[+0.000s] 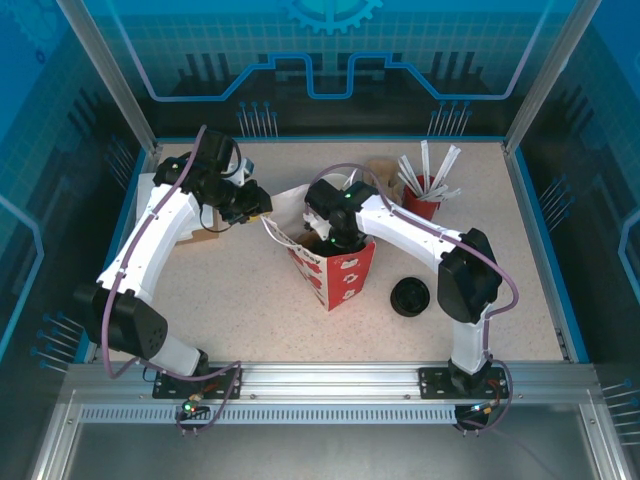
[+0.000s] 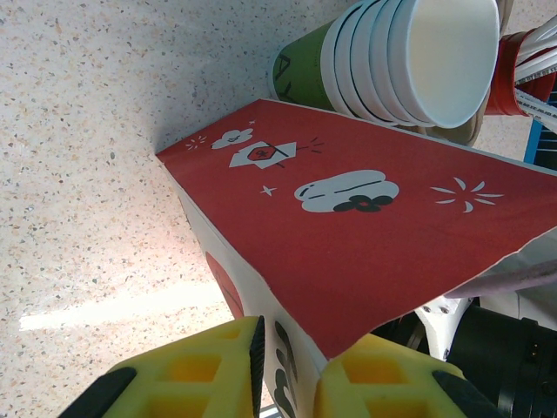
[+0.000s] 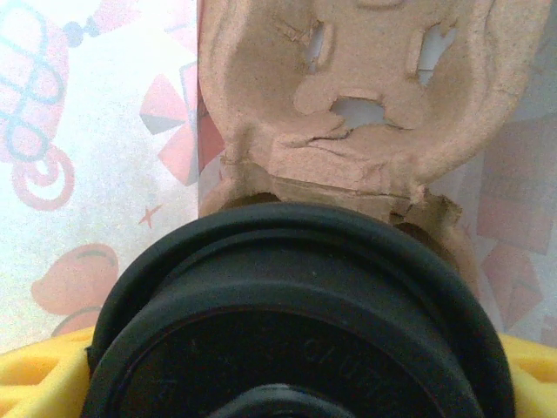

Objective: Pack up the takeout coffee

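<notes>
My right jaws are down inside the bag (image 1: 340,275), closed on the coffee (image 3: 287,296). Its black lid (image 3: 261,252) sits between my yellow pads (image 3: 35,370), so close under the wrist camera that the cup wall is hidden. Just ahead of these jaws a pulp carrier (image 3: 348,96) stands against the bag's printed inner wall, and the lid's far edge looks to touch or nearly touch it.

My left jaws are pinched on the bag's upper edge, red paper running up and away between the two pads (image 2: 200,374), which keeps the mouth open. Beyond them a stack of empty cups (image 2: 400,61) stands upright on the counter (image 1: 250,300).

I judge the coffee light but fussy. The paper wall is soft and will dent under a hard squeeze. The lid is slick plastic, only pressed on, and could pop off if I grip it or knock it on the carrier. I cannot tell whether the cup is filled, so I treat it as full and hold it upright. The best hold is around the wall just under the rolled rim, where it is stiffest. The bag is thin and floppy, so my left grip should be firm but not tugging.
</notes>
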Controlling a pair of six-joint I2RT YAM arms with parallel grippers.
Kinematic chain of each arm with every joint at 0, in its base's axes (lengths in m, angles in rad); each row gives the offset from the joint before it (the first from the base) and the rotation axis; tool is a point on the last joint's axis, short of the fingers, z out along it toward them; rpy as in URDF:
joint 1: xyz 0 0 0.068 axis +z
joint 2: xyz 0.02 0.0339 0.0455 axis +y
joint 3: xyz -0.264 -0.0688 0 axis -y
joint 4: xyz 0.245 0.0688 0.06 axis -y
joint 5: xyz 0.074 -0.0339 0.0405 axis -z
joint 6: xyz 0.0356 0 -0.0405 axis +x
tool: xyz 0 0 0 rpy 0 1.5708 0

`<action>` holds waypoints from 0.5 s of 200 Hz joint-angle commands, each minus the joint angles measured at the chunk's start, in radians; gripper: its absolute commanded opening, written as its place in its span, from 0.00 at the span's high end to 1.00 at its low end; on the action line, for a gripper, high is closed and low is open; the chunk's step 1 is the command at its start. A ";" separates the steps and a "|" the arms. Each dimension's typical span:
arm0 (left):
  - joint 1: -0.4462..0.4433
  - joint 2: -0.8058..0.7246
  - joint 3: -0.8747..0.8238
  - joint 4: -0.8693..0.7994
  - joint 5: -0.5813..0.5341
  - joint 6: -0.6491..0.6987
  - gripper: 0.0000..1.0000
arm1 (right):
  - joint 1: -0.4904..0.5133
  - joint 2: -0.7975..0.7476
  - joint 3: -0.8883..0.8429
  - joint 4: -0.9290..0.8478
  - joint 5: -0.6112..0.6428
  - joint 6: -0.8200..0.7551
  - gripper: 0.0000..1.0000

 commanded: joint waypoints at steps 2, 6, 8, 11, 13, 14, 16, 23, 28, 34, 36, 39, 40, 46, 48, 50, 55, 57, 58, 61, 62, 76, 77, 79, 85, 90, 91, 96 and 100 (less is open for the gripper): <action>-0.005 0.008 -0.002 -0.027 -0.013 0.008 0.78 | -0.006 0.030 -0.018 -0.050 0.004 -0.025 0.23; -0.005 0.008 -0.001 -0.027 -0.013 0.008 0.78 | -0.006 0.030 -0.018 -0.050 0.004 -0.026 0.23; -0.005 0.008 -0.002 -0.027 -0.013 0.008 0.78 | -0.007 0.030 -0.019 -0.050 0.004 -0.026 0.23; -0.005 0.008 -0.001 -0.028 -0.013 0.008 0.78 | -0.006 0.031 -0.019 -0.048 0.004 -0.026 0.23; -0.005 0.007 0.000 -0.027 -0.013 0.007 0.78 | -0.007 0.031 -0.019 -0.048 0.005 -0.027 0.23; -0.005 0.007 0.000 -0.027 -0.014 0.008 0.78 | -0.007 0.030 -0.019 -0.048 0.005 -0.028 0.23; -0.005 0.006 0.000 -0.027 -0.014 0.008 0.78 | -0.007 0.030 -0.019 -0.048 0.005 -0.028 0.23; -0.005 0.007 0.000 -0.027 -0.013 0.008 0.78 | -0.007 0.030 -0.020 -0.048 0.005 -0.028 0.23; -0.005 0.007 0.001 -0.028 -0.015 0.008 0.78 | -0.007 0.030 -0.021 -0.046 0.004 -0.028 0.23; -0.005 0.009 0.002 -0.029 -0.014 0.007 0.78 | -0.006 0.029 -0.022 -0.046 0.004 -0.029 0.23; -0.005 0.009 0.003 -0.030 -0.014 0.008 0.78 | -0.007 0.029 -0.022 -0.046 0.004 -0.029 0.23; -0.005 0.009 0.003 -0.029 -0.013 0.008 0.78 | -0.006 0.027 -0.022 -0.045 0.004 -0.029 0.23; -0.005 0.009 0.003 -0.028 -0.013 0.008 0.78 | -0.006 0.028 -0.022 -0.044 0.004 -0.029 0.23; -0.005 0.010 0.003 -0.029 -0.013 0.008 0.78 | -0.006 0.027 -0.023 -0.043 0.003 -0.029 0.23; -0.005 0.010 0.004 -0.030 -0.014 0.008 0.78 | -0.006 0.026 -0.024 -0.043 0.003 -0.029 0.23; -0.006 0.010 0.004 -0.029 -0.014 0.008 0.78 | -0.006 0.026 -0.024 -0.043 0.002 -0.029 0.23; -0.006 0.011 0.004 -0.029 -0.015 0.009 0.78 | -0.006 0.025 -0.024 -0.042 0.003 -0.029 0.23; -0.005 0.011 0.004 -0.030 -0.014 0.010 0.78 | -0.006 0.024 -0.024 -0.042 0.003 -0.029 0.23; -0.005 0.012 0.003 -0.030 -0.014 0.010 0.78 | -0.006 0.025 -0.024 -0.042 0.002 -0.030 0.23; -0.005 0.012 0.003 -0.029 -0.014 0.009 0.78 | -0.006 0.024 -0.024 -0.040 0.003 -0.031 0.23; -0.005 0.012 0.003 -0.029 -0.014 0.009 0.78 | -0.006 0.023 -0.024 -0.040 0.003 -0.031 0.23; -0.005 0.012 0.003 -0.032 -0.016 0.011 0.78 | -0.007 0.021 -0.025 -0.037 0.003 -0.031 0.23; -0.005 0.014 0.003 -0.032 -0.016 0.011 0.78 | -0.006 0.020 -0.025 -0.037 0.002 -0.031 0.23; -0.005 0.014 0.003 -0.032 -0.017 0.011 0.78 | -0.007 0.019 -0.025 -0.038 0.001 -0.031 0.23; -0.005 0.013 0.001 -0.030 -0.017 0.011 0.78 | -0.006 0.017 -0.025 -0.037 0.001 -0.031 0.23; -0.005 0.013 0.000 -0.029 -0.018 0.011 0.78 | -0.007 0.017 -0.025 -0.037 0.000 -0.031 0.23; -0.005 0.013 0.000 -0.030 -0.018 0.012 0.78 | -0.007 0.017 -0.025 -0.037 0.000 -0.031 0.23; -0.004 0.013 -0.002 -0.029 -0.019 0.011 0.78 | -0.007 0.016 -0.025 -0.036 0.000 -0.031 0.23; -0.005 0.014 -0.003 -0.029 -0.019 0.011 0.78 | -0.007 0.016 -0.026 -0.036 -0.002 -0.031 0.23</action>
